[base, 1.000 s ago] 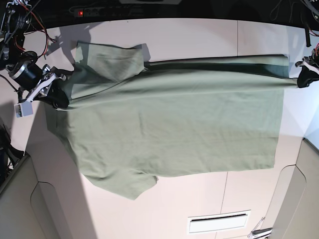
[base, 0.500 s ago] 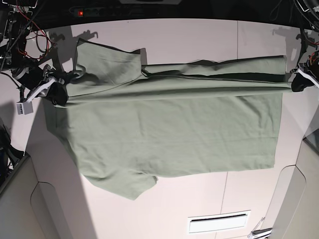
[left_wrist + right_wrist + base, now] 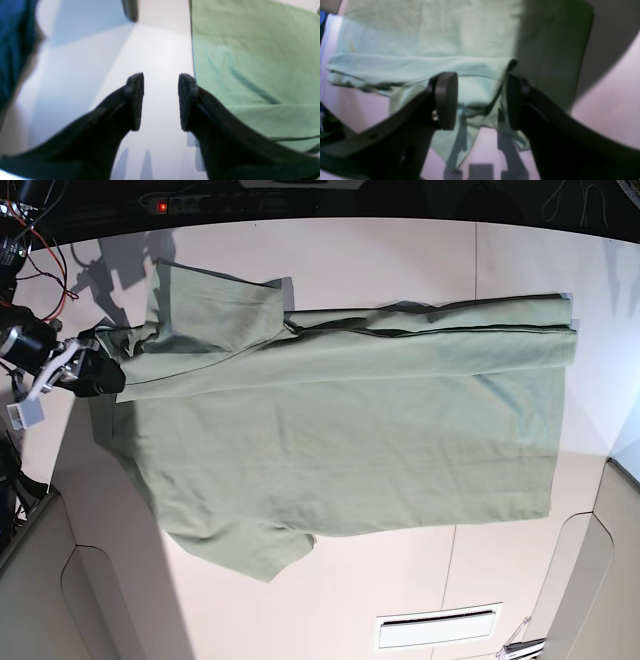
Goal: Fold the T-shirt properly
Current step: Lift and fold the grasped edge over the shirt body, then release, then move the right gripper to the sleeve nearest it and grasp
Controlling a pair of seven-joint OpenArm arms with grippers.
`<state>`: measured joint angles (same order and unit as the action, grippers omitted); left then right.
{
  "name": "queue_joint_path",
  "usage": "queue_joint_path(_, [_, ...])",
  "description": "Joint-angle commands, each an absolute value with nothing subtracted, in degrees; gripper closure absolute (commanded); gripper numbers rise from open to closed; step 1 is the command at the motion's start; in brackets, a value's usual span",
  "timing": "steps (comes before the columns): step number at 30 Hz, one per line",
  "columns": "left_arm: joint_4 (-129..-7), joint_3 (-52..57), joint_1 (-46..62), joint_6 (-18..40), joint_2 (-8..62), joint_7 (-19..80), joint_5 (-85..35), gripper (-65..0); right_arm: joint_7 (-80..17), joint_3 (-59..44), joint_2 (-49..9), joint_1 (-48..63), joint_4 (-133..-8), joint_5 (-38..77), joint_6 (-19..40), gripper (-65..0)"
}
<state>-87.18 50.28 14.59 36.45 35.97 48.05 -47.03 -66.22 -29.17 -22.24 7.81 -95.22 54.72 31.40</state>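
Pale tabletop [image 3: 400, 580], seams across it, a white slot near the front edge, dark cable clutter along the back. Plenty of bare surface fwd of the cloth.

T-shirt [image 3: 350, 440] lies flat, long axis running side to side in base view: hem at that view's right, sleeves and neck end at its left. Back long edge already turned over into a narrow band along the top; front half not yet folded.

Right pincer [image 3: 482, 100] sits at the neck/sleeve end, jaws apart, nothing clamped; wrist view shows the folded edge just ahead between the pads, cloth slack on the tabletop. I judge it has let go.

Left pincer [image 3: 161, 100] also apart, empty, over bare tabletop; shirt's hem edge lies just beside its own right finger, not touching as far as I can tell. Not visible in base view.

Next fold, I reckon: right pincer to the sleeve sticking out at base view's back left. Right arm is better placed, being at that end.
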Motion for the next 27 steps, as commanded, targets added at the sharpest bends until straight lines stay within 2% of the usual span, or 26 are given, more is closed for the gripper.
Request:
queue_joint_path(1, [-88.27, 50.94, 14.33, 36.64, 38.00, 47.57, -47.92, -25.6, -66.28, -30.55, -23.33, 8.99, -96.53, 56.27, 31.55, -30.3])
queue_joint_path(7, [-88.27, 50.98, 14.46, 36.64, 38.41, 48.42, -48.03, -25.6, -66.48, -33.52, -23.07, 19.42, -97.30, 59.46, 32.64, -30.3])
queue_joint_path(12, [-88.27, 50.96, 14.44, 36.71, 38.41, 48.38, -50.63, -25.6, -66.48, -32.95, -19.81, 25.82, -97.27, 62.78, 32.84, -30.3])
queue_joint_path(21, [-88.27, 50.96, 14.44, 38.37, 38.44, 48.47, -51.62, -25.6, -65.98, -25.30, -15.03, 27.38, -97.21, 61.28, 32.80, -30.3])
queue_joint_path(27, [-88.27, 50.98, 14.44, 38.39, 38.44, 48.42, -51.66, -25.6, -64.64, -24.43, -12.62, 27.31, -97.23, 58.81, 32.73, -30.3])
